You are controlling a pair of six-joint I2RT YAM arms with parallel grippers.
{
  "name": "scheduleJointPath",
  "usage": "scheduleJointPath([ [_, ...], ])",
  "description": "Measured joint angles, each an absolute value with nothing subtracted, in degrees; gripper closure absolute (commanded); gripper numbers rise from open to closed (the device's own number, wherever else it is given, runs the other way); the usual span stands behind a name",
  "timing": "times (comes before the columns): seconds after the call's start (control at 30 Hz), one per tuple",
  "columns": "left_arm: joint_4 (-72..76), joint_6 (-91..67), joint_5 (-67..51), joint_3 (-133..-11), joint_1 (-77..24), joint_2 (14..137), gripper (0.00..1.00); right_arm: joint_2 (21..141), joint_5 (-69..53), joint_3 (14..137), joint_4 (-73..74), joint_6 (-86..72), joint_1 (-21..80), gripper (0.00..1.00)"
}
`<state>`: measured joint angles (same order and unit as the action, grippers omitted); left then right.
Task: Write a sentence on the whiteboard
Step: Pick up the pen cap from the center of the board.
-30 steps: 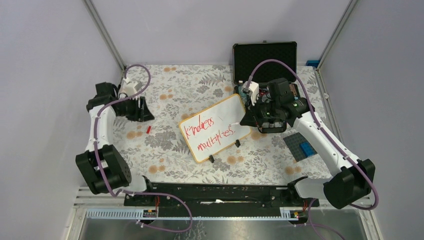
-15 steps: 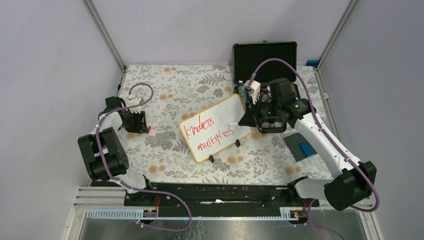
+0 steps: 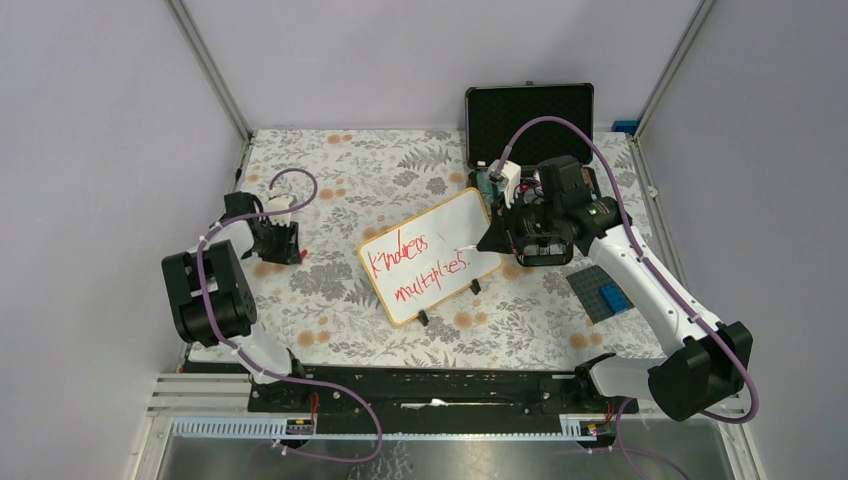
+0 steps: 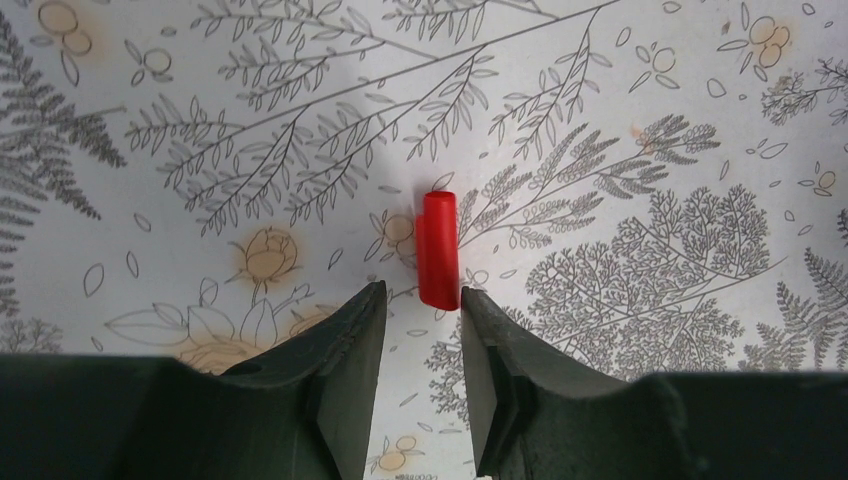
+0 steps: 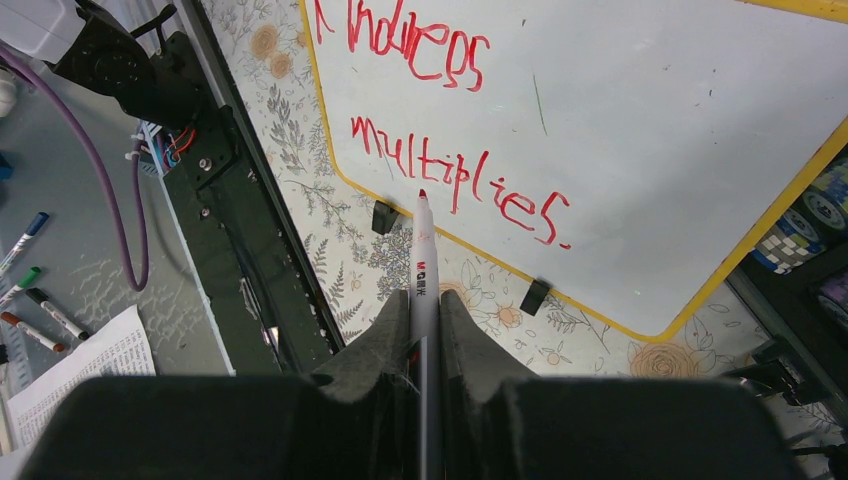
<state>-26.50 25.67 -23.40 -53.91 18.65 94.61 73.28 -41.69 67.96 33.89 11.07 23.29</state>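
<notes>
The whiteboard (image 3: 447,228) lies tilted in the middle of the table, with a pale yellow rim and small black feet. On it the red sentence (image 3: 415,265) runs in two lines, also seen in the right wrist view as the sentence (image 5: 450,180). My right gripper (image 3: 497,240) (image 5: 425,295) is shut on a white marker (image 5: 424,255), its red tip hanging over the board's right part. My left gripper (image 3: 288,245) (image 4: 420,295) is open, low over the cloth. A red marker cap (image 4: 438,248) (image 3: 303,253) lies just ahead of its fingertips, its near end by the right fingertip.
An open black case (image 3: 530,120) stands at the back right. A dark grey block plate (image 3: 603,293) with blue bricks lies right of the board. Loose markers (image 5: 30,290) and paper lie beyond the black rail (image 3: 430,385) at the near edge.
My left arm folded back and brought its gripper down and slightly toward the near edge to the red cap, with the jaws narrowing. The right arm and marker hardly moved.
</notes>
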Motion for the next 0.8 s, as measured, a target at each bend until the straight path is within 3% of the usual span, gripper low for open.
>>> scheduleJointPath([
  [0.3,-23.11,25.47,-20.36,-53.41,14.83,95.64,0.67,73.28,-41.6,67.96,33.89,11.09,23.24,1.0],
  [0.43,-22.31,25.93,-19.77,-53.08,14.37,95.64,0.86,73.28,-41.58,67.96,33.89,11.07,23.24,1.0],
  [0.57,-22.15,26.55,-19.46,-53.01,14.31,95.61,1.0,73.28,-41.5,67.96,33.89,11.09,23.24,1.0],
  [0.8,-32.36,27.03,-21.47,-58.24,14.28,94.39,1.0,73.54,-41.52,68.99,33.98,10.59,23.2,1.0],
])
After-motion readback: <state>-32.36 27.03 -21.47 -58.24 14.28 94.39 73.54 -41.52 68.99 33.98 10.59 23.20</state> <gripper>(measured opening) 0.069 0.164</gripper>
